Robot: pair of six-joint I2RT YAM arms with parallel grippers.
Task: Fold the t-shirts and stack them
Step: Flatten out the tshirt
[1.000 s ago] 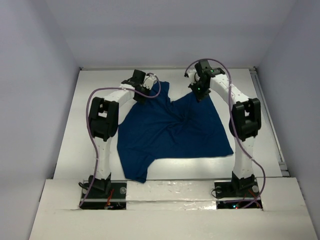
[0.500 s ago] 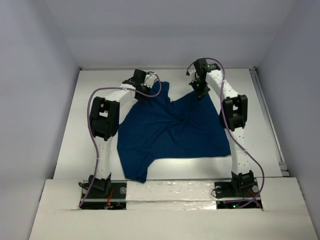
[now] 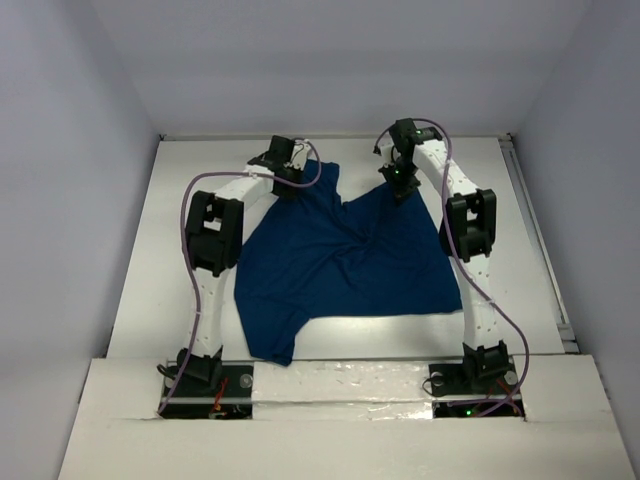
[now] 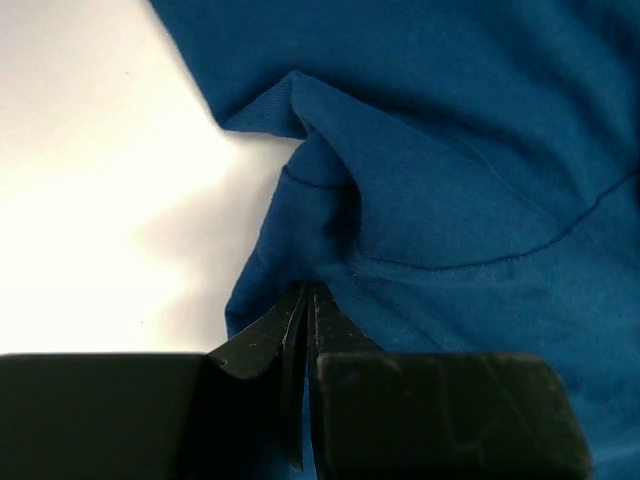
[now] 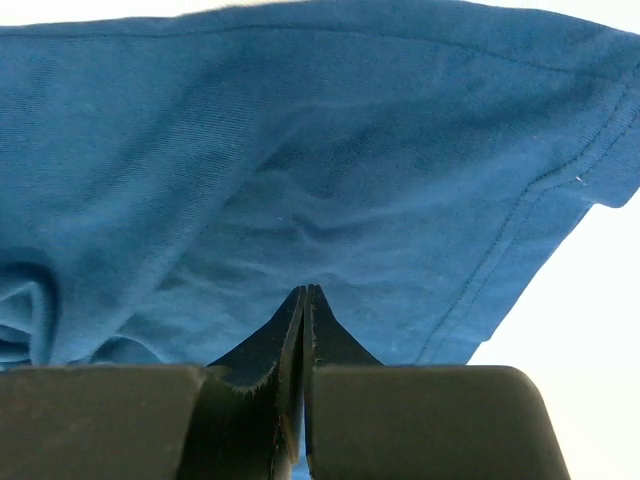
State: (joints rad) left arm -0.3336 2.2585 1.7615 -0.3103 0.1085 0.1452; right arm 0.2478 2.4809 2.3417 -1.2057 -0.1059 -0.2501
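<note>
Tools, two, both closed to a slit.
Left tool [image 4: 305, 292]: a bunched fold of the t-shirt [image 3: 340, 260] is pinched at the tips, close to a seam.
Right tool [image 5: 305, 290]: cloth lies loose under the tips, well inside a stitched hem, with none seen pinched.
T-shirt, one, dark blue: laid rumpled on the white worktop [image 3: 140, 270] between the arms. A sleeve [image 3: 272, 345] lies nearest the arm bases, and creases run toward the middle. Of the two far corners, only the left one is held by a tool, with a notch of bare worktop between them.
Step judged in hand: spreading out, or the first fold, taken from the far edge.
Next move: both corners are judged to need carrying evenly, so that the cloth is laid flat and not dragged askew.
Markings: no print, brand or writing can be made out on the side shown.
</note>
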